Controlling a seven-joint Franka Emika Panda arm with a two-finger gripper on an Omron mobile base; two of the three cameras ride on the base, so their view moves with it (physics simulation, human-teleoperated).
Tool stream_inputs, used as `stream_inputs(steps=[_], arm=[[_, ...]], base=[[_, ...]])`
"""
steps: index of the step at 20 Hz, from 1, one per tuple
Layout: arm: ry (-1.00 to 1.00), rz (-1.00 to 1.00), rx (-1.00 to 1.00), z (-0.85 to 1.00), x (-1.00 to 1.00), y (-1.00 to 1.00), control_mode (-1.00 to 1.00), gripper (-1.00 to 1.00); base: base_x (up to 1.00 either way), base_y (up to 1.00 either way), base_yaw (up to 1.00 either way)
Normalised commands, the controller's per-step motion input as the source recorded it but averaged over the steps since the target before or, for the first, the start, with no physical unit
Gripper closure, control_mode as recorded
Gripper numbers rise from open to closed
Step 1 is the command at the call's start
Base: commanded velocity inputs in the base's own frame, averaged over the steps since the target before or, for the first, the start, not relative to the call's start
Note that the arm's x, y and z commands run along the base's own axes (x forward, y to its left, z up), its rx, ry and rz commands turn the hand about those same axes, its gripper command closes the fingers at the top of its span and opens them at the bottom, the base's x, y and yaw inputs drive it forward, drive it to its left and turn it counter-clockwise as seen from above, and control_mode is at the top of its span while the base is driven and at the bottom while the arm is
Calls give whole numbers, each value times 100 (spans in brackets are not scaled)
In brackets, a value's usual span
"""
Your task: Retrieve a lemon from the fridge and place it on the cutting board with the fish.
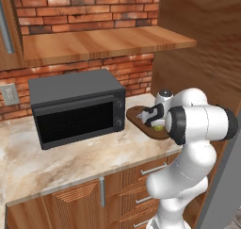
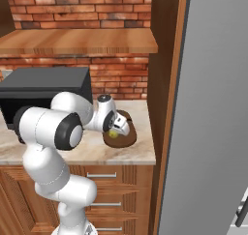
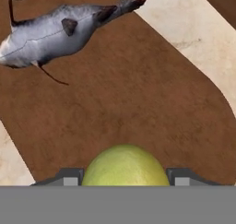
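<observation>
Now the pincer (image 3: 124, 181) grips the lemon (image 3: 124, 165) over the cutting board (image 3: 138, 103) bearing the fish (image 3: 50, 34).

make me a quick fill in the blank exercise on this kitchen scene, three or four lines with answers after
1. The small yellow-green round lemon sits between the gripper's two ____.
2. The slim silver-grey fish lies on the dark brown oval wooden ____.
3. The cutting board rests on the pale marble ____.
4. Left of the board stands a black ____.

Answers: fingers; cutting board; counter; microwave

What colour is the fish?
Silver-grey with darker markings; the fish shows best in the hand view.
</observation>
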Motion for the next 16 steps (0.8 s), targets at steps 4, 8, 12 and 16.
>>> stream_inputs(steps=[4, 8, 12, 16], arm=[[0, 0, 0, -26, 21, 0, -100, 100], [0, 0, 0, -20, 20, 0, -100, 100], [0, 0, 0, -16, 15, 0, -100, -100], [0, 0, 0, -10, 4, 0, -100, -100]], base=[[0, 0, 0], [0, 0, 0], [0, 0, 0], [0, 0, 0]])
